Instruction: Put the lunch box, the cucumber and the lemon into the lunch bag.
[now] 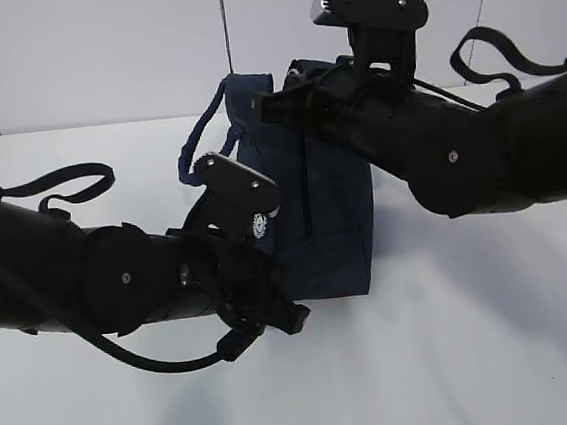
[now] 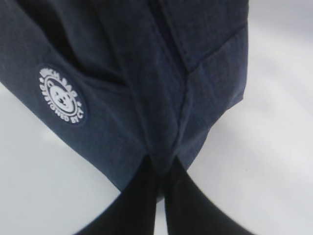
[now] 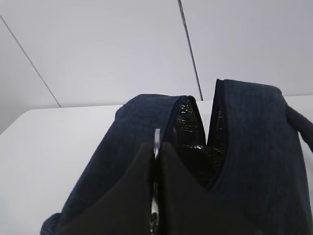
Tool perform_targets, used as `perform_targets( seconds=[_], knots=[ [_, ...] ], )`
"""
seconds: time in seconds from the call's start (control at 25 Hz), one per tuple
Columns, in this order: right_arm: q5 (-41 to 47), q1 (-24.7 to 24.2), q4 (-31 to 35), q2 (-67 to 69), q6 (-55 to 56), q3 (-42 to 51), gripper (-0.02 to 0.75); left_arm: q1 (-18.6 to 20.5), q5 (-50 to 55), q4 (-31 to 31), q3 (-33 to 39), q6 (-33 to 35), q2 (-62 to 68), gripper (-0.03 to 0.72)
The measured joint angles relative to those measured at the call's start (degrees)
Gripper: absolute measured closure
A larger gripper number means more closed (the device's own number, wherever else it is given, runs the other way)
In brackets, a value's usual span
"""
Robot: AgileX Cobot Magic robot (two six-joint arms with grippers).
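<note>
The dark navy lunch bag [image 1: 328, 208] stands upright in the middle of the white table. My left gripper [image 1: 283, 291] is low at its left bottom corner. In the left wrist view, this gripper [image 2: 161, 169] is shut on a fold of the lunch bag's fabric [image 2: 137, 98]. My right gripper [image 1: 273, 103] is at the bag's top. In the right wrist view, it [image 3: 157, 144] is shut on the metal ring pull [image 3: 157, 134]. The lunch bag's top [image 3: 254, 147] gapes, showing shiny dark lining [image 3: 188, 127]. The lunch box, the cucumber and the lemon are out of view.
A loop handle [image 1: 205, 130] hangs off the bag's upper left. A round white logo patch [image 2: 61, 95] marks the bag's side. The white table [image 1: 478, 354] meets a pale wall behind. Both black arms crowd the bag from left and right.
</note>
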Motion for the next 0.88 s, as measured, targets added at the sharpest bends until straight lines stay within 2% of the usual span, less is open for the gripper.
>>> perform_targets(
  seconds=[0.28,0.56,0.72,0.88],
  knots=[
    [2.82,-3.45,-0.19,0.00,-2.08,-1.09,0.738,0.00,-0.96,-0.95,0.00,0.00,-0.22,0.697],
    [4.18,-3.93,-0.34,0.00,-2.13,-1.31,0.738,0.00,-0.18,-5.23,0.09,0.00,-1.41,0.670],
    [4.18,-4.05,-0.22,0.00,-2.00,-1.38,0.738,-0.12,0.56,-5.83,0.45,0.00,-3.42,0.559],
    [4.18,-4.18,-0.10,0.00,-1.65,-1.43,0.738,-0.12,-0.03,-6.79,0.54,0.00,-5.32,0.370]
  ],
)
